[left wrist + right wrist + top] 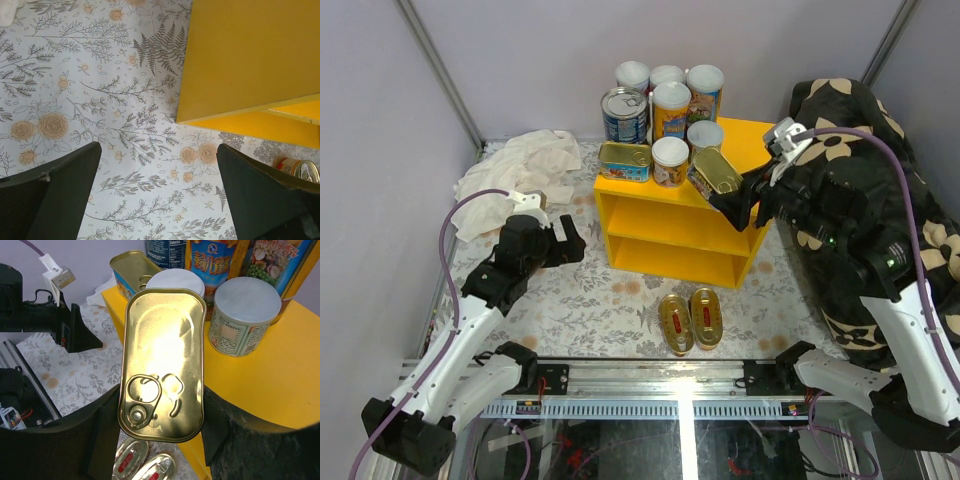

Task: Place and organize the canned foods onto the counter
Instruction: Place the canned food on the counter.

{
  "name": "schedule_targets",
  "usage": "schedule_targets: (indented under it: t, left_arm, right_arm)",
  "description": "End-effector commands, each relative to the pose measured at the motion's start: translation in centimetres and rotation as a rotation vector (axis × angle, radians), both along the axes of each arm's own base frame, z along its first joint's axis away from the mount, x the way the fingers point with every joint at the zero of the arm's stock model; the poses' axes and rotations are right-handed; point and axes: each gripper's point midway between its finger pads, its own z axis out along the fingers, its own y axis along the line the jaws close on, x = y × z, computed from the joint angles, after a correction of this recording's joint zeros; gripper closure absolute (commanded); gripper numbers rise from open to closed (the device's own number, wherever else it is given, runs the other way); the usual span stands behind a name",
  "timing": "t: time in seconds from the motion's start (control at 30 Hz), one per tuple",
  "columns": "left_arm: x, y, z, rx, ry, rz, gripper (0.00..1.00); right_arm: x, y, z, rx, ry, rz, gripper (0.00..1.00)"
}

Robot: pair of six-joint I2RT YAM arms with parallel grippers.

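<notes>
The yellow counter (pixel 760 135) carries several canned foods on its top: a blue-labelled steel can (pixel 624 115), tall white-lidded cans (pixel 671 108), a short white-lidded can (pixel 670 160) and a flat gold tin (pixel 624 160). My right gripper (pixel 735 195) is shut on a gold rectangular tin (pixel 162 365), holding it tilted over the front right part of the counter's top (pixel 270 385); whether it touches I cannot tell. Two oval gold tins (pixel 691 319) lie on the floral floor before the counter. My left gripper (pixel 160 190) hangs open over that floor, left of the counter's side (pixel 250 55).
A crumpled white cloth (pixel 525 170) lies at the back left. A dark floral-patterned bag (pixel 880 170) fills the right side, beside my right arm. A metal rail (pixel 650 380) runs along the near edge. One oval tin (pixel 302 170) shows at the left wrist view's right edge.
</notes>
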Motion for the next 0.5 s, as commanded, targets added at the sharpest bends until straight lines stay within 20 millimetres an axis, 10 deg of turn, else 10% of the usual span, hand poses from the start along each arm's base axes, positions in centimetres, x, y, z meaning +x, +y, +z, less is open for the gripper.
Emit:
schedule_targets:
  t: [0.0,0.47]
  left_arm:
    - [0.8,-0.6,2.3,-0.03,-0.083,-0.028,0.0]
    - [0.2,-0.8,2.7,-0.038,-0.101,-0.057,0.0]
  right_arm:
    - [0.9,0.2,4.3,0.153,-0.068,0.054,1.0]
    - [5.2,-5.9,9.8,0.342,-0.126,-0.317,1.0]
